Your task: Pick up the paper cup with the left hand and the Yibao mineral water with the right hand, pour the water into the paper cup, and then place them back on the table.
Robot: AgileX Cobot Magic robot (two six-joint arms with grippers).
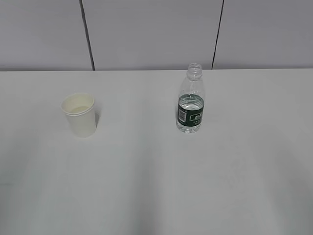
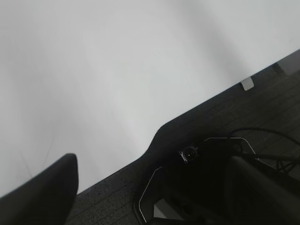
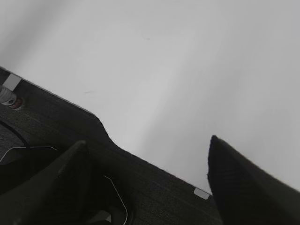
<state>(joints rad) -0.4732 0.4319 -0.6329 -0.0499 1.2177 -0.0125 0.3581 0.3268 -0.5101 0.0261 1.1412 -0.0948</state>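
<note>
We note the small white tapered paper cup (image 1: 79, 115) standing upright on the left part of the wide white table (image 1: 156, 186), its cream inside showing below the rolled rim. Well apart from it, to the right, the small clear ribbed plastic bottle of Yibao mineral water (image 1: 190, 99) stands upright, uncapped, with a dark green label around its lower half and water reaching roughly to the label's top edge. Neither is touched by anything; no arm appears in the exterior view.

In the left wrist view we see one dark finger (image 2: 44, 192) of the left hand at the lower left, above the table's near edge and the dark base beyond it; its jaws stand wide open.

In the right wrist view two dark fingers (image 3: 243, 185) of the right hand (image 3: 150, 183) frame the table edge, set wide apart with nothing between them.

Behind the table runs a grey panelled wall (image 1: 151, 34) with dark vertical seams.
</note>
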